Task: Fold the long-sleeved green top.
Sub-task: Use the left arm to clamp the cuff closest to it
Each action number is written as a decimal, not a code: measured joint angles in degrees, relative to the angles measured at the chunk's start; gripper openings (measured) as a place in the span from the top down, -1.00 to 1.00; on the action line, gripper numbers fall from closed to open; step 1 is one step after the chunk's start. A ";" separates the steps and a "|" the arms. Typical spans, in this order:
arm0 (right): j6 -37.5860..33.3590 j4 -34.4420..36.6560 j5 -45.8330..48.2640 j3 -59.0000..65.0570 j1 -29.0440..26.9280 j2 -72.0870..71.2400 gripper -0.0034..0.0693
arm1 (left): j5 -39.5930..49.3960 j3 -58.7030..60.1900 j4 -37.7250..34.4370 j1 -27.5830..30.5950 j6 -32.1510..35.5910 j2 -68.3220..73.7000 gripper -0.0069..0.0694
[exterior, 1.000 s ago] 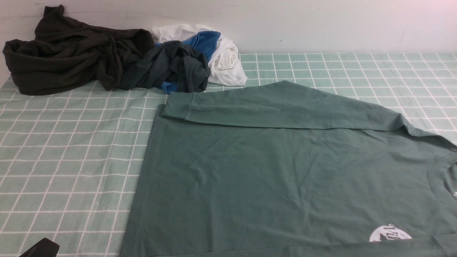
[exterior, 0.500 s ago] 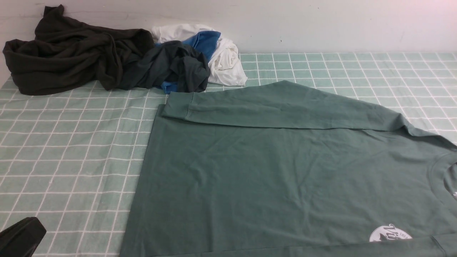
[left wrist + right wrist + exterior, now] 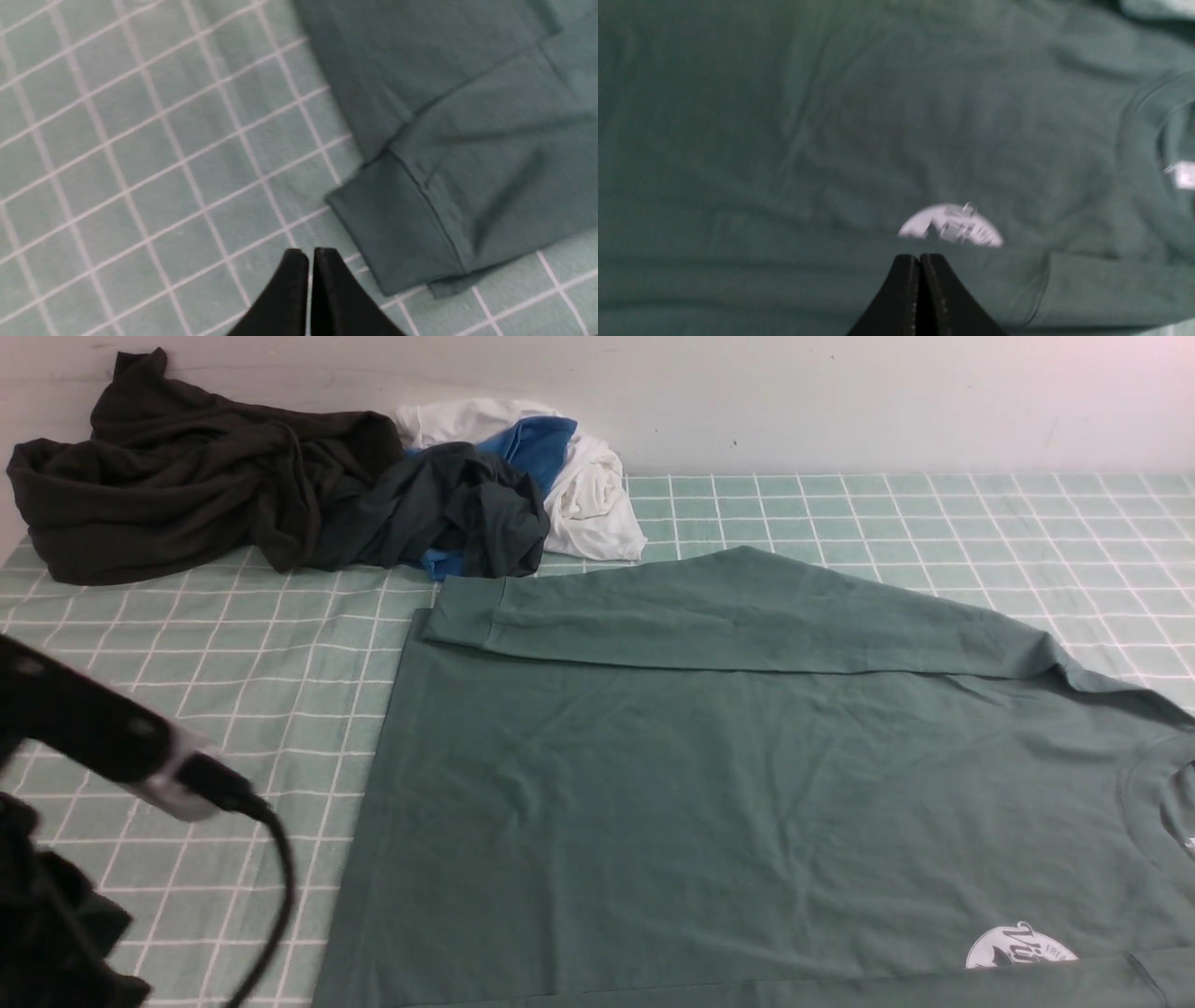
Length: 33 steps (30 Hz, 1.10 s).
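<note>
The green long-sleeved top [image 3: 728,784] lies flat on the checked cloth, neck to the right. Its far sleeve is folded across the body, with the cuff [image 3: 459,609] at the left. The white logo [image 3: 1019,949] shows at the near right. My left arm [image 3: 93,728] is blurred at the near left, its fingertips hidden in the front view. In the left wrist view my left gripper [image 3: 310,254] is shut and empty over the cloth, just beside a sleeve cuff [image 3: 397,224]. My right gripper [image 3: 920,259] is shut and empty, above the top near the logo [image 3: 952,228].
A very dark garment [image 3: 187,476] is heaped at the back left. Beside it lie a dark teal-grey garment [image 3: 457,509] and white and blue clothes [image 3: 579,476]. The wall runs along the back. Checked cloth [image 3: 187,709] shows left of the top.
My left arm has come up from the near left corner into the front view. The green top has not moved.
</note>
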 joint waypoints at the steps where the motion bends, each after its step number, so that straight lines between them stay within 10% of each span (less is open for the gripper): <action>1: -0.93 0.69 3.02 -1.38 1.40 2.65 0.94 | -0.17 0.16 0.00 -2.25 0.00 2.31 0.80; 9: -4.66 -0.49 10.35 -2.82 14.94 13.00 0.94 | -5.50 1.04 0.00 -11.05 0.00 22.69 0.30; 18: -5.07 -1.23 6.25 -3.12 16.50 13.61 0.94 | -16.73 1.09 -0.72 -11.50 0.00 37.81 -0.25; 33: -3.81 -3.87 4.90 -3.18 16.50 13.61 0.94 | -14.33 -0.15 -3.98 -11.57 2.75 38.60 0.77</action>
